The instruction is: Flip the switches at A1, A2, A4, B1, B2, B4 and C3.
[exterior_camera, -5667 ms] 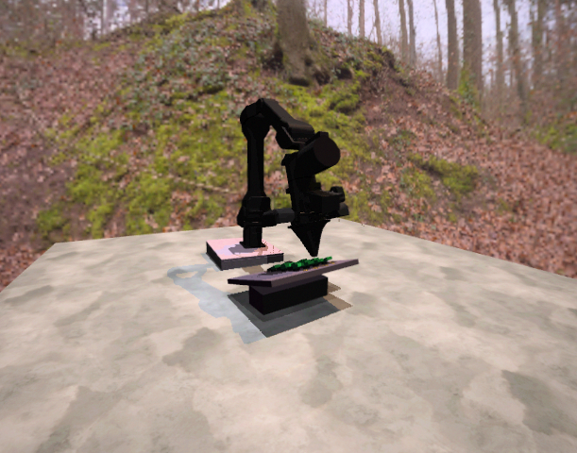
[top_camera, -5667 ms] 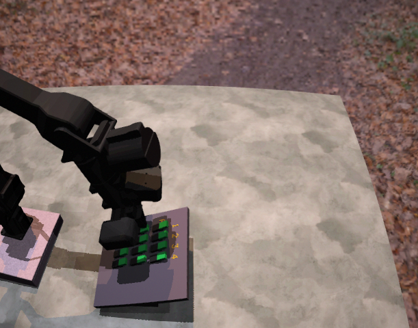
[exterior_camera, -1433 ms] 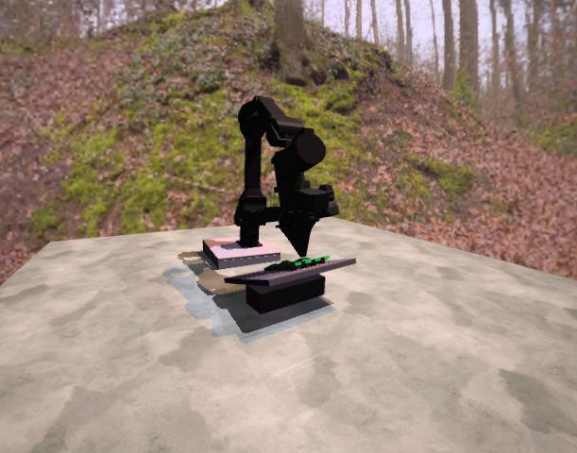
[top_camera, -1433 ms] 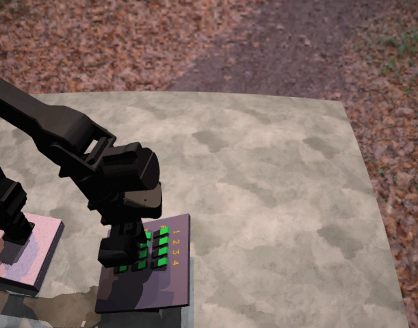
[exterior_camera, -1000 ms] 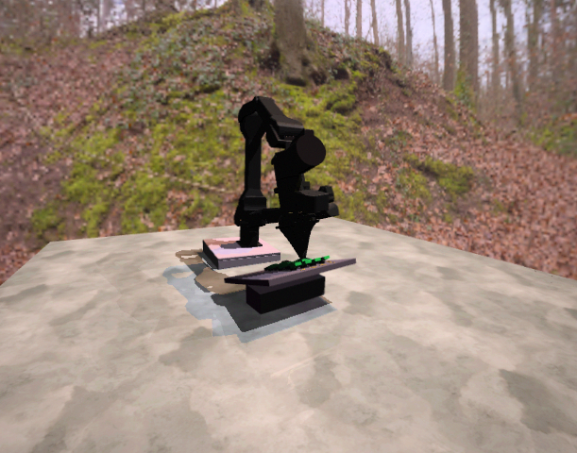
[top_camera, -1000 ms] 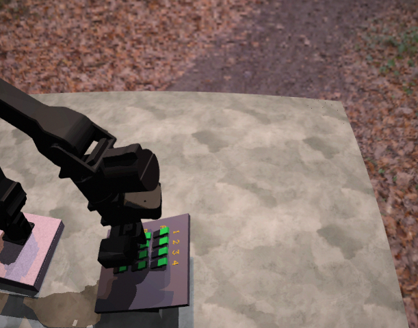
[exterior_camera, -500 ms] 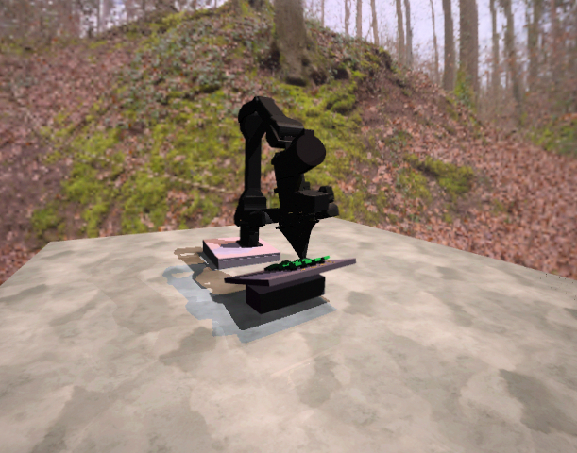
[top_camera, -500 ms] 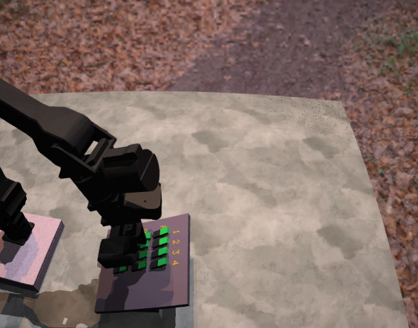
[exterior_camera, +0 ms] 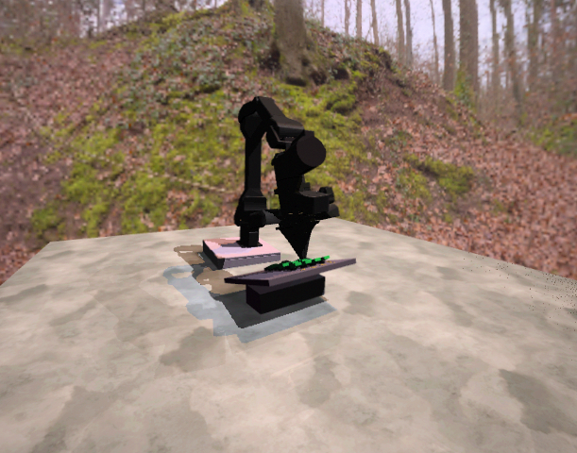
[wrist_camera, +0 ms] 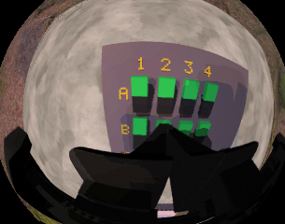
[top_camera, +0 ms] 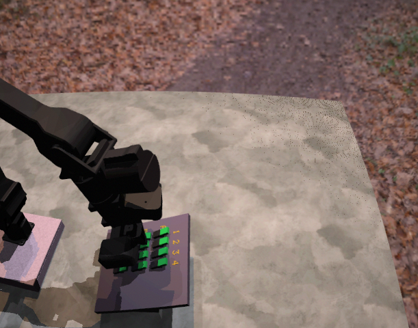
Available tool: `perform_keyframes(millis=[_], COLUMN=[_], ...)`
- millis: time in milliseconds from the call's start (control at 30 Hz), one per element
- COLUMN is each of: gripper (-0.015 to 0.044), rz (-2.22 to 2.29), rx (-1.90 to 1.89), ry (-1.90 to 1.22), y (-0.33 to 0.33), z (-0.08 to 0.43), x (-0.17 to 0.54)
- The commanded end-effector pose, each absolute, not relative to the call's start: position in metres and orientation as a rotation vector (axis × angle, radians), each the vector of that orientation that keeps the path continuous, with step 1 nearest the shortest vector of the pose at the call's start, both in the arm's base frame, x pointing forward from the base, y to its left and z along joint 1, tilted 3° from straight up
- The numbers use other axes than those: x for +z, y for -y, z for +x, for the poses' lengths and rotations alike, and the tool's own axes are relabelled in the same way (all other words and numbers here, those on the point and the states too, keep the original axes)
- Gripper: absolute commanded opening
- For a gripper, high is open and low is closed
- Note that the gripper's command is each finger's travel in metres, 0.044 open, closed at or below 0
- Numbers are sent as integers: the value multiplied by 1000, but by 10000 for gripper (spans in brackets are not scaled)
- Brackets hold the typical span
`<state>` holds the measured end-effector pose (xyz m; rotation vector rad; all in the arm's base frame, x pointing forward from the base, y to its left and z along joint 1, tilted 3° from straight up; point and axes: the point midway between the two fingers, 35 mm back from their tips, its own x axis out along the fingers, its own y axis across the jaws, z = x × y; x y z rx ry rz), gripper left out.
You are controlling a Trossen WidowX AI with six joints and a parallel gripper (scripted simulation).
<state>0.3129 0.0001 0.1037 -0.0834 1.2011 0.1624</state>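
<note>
The panel [top_camera: 178, 292] [exterior_camera: 344, 263] [wrist_camera: 118, 61] carries rows of rocker switches. Row A shows whole: A1 [top_camera: 163, 231] [wrist_camera: 139, 86], A2 [top_camera: 163, 240] [wrist_camera: 166, 87], A3 [wrist_camera: 190, 89] and A4 [top_camera: 161, 262] [wrist_camera: 210, 91], each green on its far half and dark on its near half. B1 [wrist_camera: 140, 126] and B4 [wrist_camera: 203, 128] show green far halves. My gripper [exterior_camera: 303, 257] [wrist_camera: 163, 129] is shut and empty, its tip down at B2, touching it or just above. The fingers hide most of B2 and row C, including C3. Which ends are raised is hard to tell.
The panel sits tilted on a dark block [exterior_camera: 285, 294] on the stone-patterned table [top_camera: 272, 212] [exterior_camera: 400, 370]. The arm's pink base plate [top_camera: 51, 229] [exterior_camera: 266, 252] stands behind the panel in the exterior view. The wrist hangs low over the panel's nearer rows.
</note>
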Motion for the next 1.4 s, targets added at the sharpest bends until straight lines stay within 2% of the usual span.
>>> perform_keyframes(millis=[0, 1233, 1367], gripper=[0, 0, 0], rz=[-81, -81, -81], rx=[157, 157, 159], ry=[-1207, -1207, -1187], y=[0, 0, 4], z=[312, 314, 295], x=[101, 97, 145])
